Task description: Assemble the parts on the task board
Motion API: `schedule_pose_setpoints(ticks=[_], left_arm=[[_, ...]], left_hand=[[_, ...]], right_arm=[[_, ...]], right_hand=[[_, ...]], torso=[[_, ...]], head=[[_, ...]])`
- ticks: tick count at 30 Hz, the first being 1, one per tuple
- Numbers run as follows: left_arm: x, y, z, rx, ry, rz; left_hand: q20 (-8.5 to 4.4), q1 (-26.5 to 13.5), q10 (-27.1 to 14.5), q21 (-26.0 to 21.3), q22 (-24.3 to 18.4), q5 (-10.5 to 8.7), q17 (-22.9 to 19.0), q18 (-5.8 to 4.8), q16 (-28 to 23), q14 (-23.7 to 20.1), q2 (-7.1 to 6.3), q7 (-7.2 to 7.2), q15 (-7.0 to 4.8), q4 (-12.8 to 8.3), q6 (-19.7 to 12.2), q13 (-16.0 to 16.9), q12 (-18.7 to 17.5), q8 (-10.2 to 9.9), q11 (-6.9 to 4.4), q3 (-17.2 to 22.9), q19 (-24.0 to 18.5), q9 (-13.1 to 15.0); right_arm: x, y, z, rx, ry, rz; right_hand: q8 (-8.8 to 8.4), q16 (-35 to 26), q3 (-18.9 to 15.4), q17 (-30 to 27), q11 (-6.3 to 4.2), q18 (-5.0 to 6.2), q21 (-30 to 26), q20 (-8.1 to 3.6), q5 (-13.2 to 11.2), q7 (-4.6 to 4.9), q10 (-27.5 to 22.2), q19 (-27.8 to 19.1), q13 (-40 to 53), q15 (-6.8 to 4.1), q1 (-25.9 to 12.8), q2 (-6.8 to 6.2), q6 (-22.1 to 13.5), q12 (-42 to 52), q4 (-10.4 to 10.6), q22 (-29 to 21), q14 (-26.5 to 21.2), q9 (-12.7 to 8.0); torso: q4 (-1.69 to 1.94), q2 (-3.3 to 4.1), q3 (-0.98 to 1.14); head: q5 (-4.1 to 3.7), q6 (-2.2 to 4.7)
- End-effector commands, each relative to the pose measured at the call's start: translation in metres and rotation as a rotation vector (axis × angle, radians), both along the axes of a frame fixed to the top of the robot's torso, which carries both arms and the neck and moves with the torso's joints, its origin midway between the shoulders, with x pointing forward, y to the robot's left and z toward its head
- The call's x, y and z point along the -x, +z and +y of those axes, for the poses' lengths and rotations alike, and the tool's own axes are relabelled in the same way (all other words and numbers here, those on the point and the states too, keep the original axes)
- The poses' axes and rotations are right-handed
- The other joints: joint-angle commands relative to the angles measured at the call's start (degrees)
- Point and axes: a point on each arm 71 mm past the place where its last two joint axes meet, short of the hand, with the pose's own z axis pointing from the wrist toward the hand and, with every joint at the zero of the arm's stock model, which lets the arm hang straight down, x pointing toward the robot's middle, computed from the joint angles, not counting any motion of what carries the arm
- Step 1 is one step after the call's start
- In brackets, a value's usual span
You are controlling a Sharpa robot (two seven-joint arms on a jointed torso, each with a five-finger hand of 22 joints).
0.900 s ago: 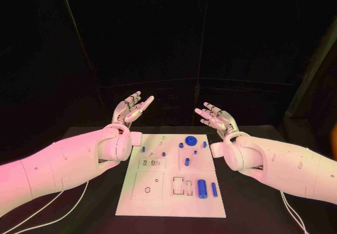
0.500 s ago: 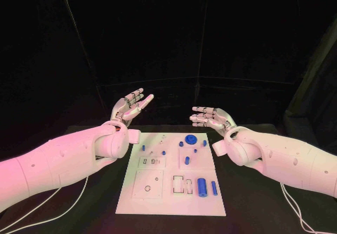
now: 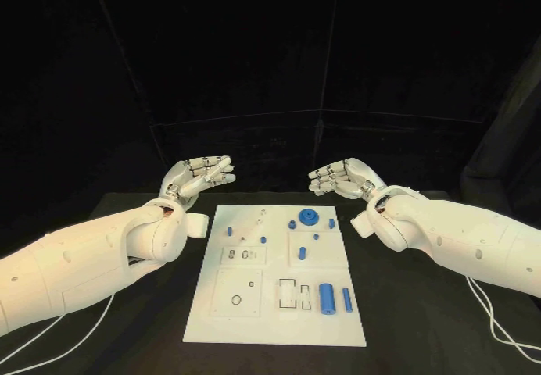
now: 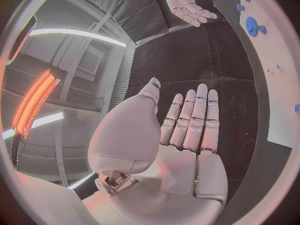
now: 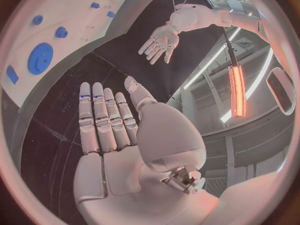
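Observation:
The white task board (image 3: 250, 319) lies in the middle of the black table. Small blue parts rest on it: a round gear (image 3: 306, 216) at its far end, a thick cylinder (image 3: 326, 298) and a thin pin (image 3: 346, 300) near the front right. My left hand (image 3: 196, 176) hovers beyond the board's far left corner, fingers extended and empty (image 4: 187, 130). My right hand (image 3: 338, 178) hovers beyond the far right corner, fingers straight, holding nothing (image 5: 109, 120). The gear (image 5: 40, 58) also shows in the right wrist view.
The board has several empty slots and recesses, among them a rectangular one (image 3: 293, 294) and a ring-shaped one (image 3: 237, 300). White cables (image 3: 496, 328) trail on the table at both sides. Bare black table (image 3: 417, 312) flanks the board.
Both hands have come down lower and turned inward, from raised with palms up to level over the table's far edge. The parts on the board have not moved.

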Motion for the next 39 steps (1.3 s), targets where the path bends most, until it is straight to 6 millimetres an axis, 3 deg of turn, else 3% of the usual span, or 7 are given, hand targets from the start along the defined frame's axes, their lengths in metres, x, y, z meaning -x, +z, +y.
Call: schedule_pose_setpoints(ticks=[1,7,13,22,27,34,39], left_arm=[[0.005,0.005,-0.006,0.005,-0.084,-0.039],[0.017,0.01,-0.01,0.008,-0.146,-0.046],[0.03,0.015,-0.018,0.024,-0.193,-0.044],[0.039,0.017,-0.025,0.052,-0.249,-0.022],[0.042,0.018,-0.028,0.064,-0.26,-0.006],[0.044,0.018,-0.03,0.073,-0.271,0.004],[0.044,0.018,-0.03,0.074,-0.272,0.008]], left_hand=[[-1.04,0.12,2.72,0.81,0.03,-0.19,0.68,0.46,0.67,3.67,1.04,0.98,-1.09,-1.22,2.45,-0.04,0.34,0.32,-0.9,-0.15,3.41,-0.05],[-2.58,0.6,6.63,0.83,-0.74,-0.15,2.53,0.45,0.41,8.51,2.01,-0.01,-2.58,-3.39,5.47,-0.07,-0.55,-0.27,-2.11,-0.35,8.53,-0.43],[-2.82,0.34,7.34,0.73,-1.03,-0.17,3.08,0.43,-0.18,9.12,2.14,-0.09,-2.77,-3.83,6.03,-0.06,-1.14,-0.69,-2.26,-0.57,9.94,-0.47],[-2.76,-0.45,7.35,0.22,-1.46,-0.22,3.41,0.36,-1.01,8.93,2.26,0.09,-2.61,-3.89,6.01,-0.08,-1.82,-1.3,-2.08,-1.01,10.26,-0.52],[-2.56,-1.02,6.85,-0.41,-1.92,-0.24,3.71,0.31,-1.77,8.66,2.14,0.76,-2.3,-4.14,5.49,-0.11,-2.42,-1.97,-1.6,-1.55,10.23,-0.56],[-2.5,-1.11,6.65,-0.57,-2.04,-0.23,3.79,0.31,-1.96,8.61,2.13,0.88,-2.22,-4.24,5.34,-0.13,-2.51,-2.08,-1.5,-1.67,10.25,-0.55],[-2.45,-1.17,6.49,-0.69,-2.12,-0.22,3.85,0.31,-2.11,8.56,2.15,0.95,-2.17,-4.31,5.22,-0.14,-2.57,-2.16,-1.43,-1.74,10.25,-0.55]], right_arm=[[-0.001,0.007,0.004,0.162,0.041,-0.089],[-0.003,0.016,0.015,0.433,0.101,-0.178],[-0.003,0.019,0.026,0.67,0.134,-0.248],[-0.005,0.02,0.039,0.875,0.158,-0.293],[-0.005,0.021,0.047,0.928,0.181,-0.295],[-0.006,0.02,0.054,0.963,0.199,-0.286],[-0.007,0.018,0.056,0.977,0.208,-0.276]], right_hand=[[-0.01,1.19,1.44,0.72,-1.93,0.79,3.59,-2.9,0.41,-1.19,6.79,6.48,0.17,-2.74,1.09,-0.3,5.57,-0.47,-1.24,1.07,8.89,0.18],[-0.2,5.9,2.17,3.9,-3.95,0.75,10.81,-6.7,0.47,-2.6,11.32,14.35,0.26,-6.18,1.4,-1.96,8.27,-0.83,-1.19,4.62,20.16,0.2],[-1.22,15.04,3.25,10.11,-4.96,0.55,17.96,-8.72,0.64,-3.33,12.51,17.77,0.16,-7.54,0.45,-3.19,9.2,-1.78,-1.12,8.7,23.69,0.09],[-1.48,24.12,5.36,16.91,-4.53,0.5,23.89,-8.6,-1.69,-3.3,8.54,16.93,0.13,-7.27,-1.52,-4.54,8.65,-1.79,-1.0,12.45,23.3,0.03],[-1.46,31.23,6.66,22.16,-4.39,0.47,28.36,-8.37,-2.12,-3.28,6.88,16.76,0.17,-7.18,-2.1,-5.11,7.74,-1.74,-0.91,15.24,23.02,0.05],[-1.42,47.29,8.35,38.33,-4.25,0.13,35.82,-7.98,-2.23,-3.38,6.06,16.54,0.19,-7.07,-2.62,-5.36,7.13,-1.71,-0.78,21.66,23.1,0.08],[-1.4,51.83,9.49,42.64,-4.24,-0.3,40.4,-7.72,-2.45,-3.36,6.13,16.5,0.19,-7.0,-2.91,-5.49,7.15,-1.71,-0.74,26.56,22.5,0.1]], torso=[[0.54,1.27,-0.21],[1.23,2.61,-0.45],[1.95,3.76,-0.69],[2.99,5.31,-1.23],[3.26,6.03,-1.33],[3.59,6.57,-1.42],[3.79,6.76,-1.45]], head=[[-0.4,0.2],[-1.18,0.3],[-2.04,0.52],[-3.54,0.96],[-3.95,1.33],[-4.18,1.14],[-4.21,1.06]])
